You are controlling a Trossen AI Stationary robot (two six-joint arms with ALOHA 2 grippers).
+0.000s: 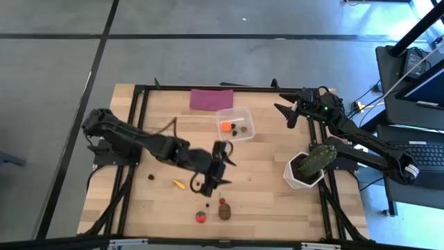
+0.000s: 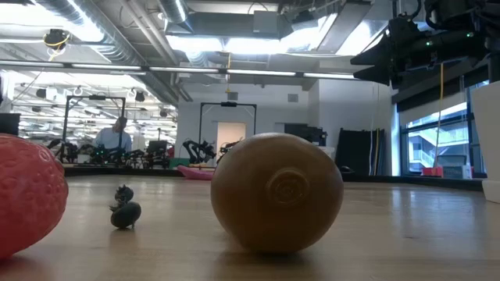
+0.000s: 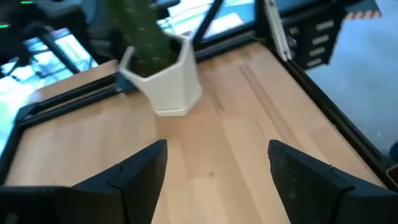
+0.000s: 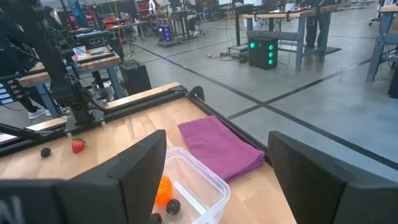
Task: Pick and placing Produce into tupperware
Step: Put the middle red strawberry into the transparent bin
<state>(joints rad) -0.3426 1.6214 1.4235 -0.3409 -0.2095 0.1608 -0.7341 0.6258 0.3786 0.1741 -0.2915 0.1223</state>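
Observation:
The clear square tupperware (image 1: 236, 123) (image 4: 198, 184) stands at the far middle of the table. It holds an orange ball (image 1: 226, 127) (image 4: 162, 190) and tiny dark bits (image 1: 240, 128) (image 4: 172, 206). On the near part of the table lie a yellow banana (image 1: 179, 184), a green-topped strawberry (image 1: 200, 217) (image 2: 27, 195), a brown oval lump (image 1: 225, 211) (image 2: 277, 193) and a dark bit (image 1: 222, 201) (image 2: 125, 212). My left gripper (image 1: 223, 165) (image 3: 217, 168) hovers open over the table's middle, above these pieces, and holds nothing. My right gripper (image 1: 284, 114) (image 4: 217, 174) is open, raised to the right of the tupperware.
A green cactus in a white pot (image 1: 309, 167) (image 3: 163, 74) stands near the right edge. A flat purple cloth (image 1: 211, 98) (image 4: 221, 148) lies beyond the tupperware. A red piece (image 4: 78, 146) and a dark bit (image 1: 151, 177) lie toward the left. Bare wood lies between the pot and my left gripper.

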